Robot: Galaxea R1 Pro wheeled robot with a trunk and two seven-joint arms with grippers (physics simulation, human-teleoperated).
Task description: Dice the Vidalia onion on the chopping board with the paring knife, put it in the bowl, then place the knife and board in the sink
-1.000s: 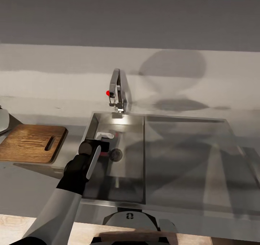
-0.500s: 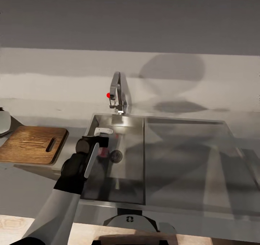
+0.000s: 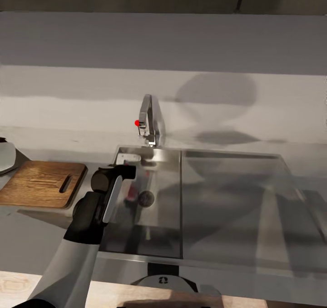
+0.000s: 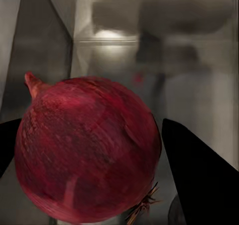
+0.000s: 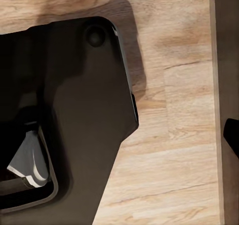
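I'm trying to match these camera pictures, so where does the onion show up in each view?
Head view: a red sliver at, beside the left arm, over the sink basin.
Left wrist view: the onion looms large between the dark fingers.
Right wrist view: wooden floor and robot body.
Shared landmark: the sink basin.

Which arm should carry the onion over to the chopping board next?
The left. Its gripper has the onion between its fingers over the sink, and the chopping board lies on that same side. The right wrist camera looks at wooden floor.
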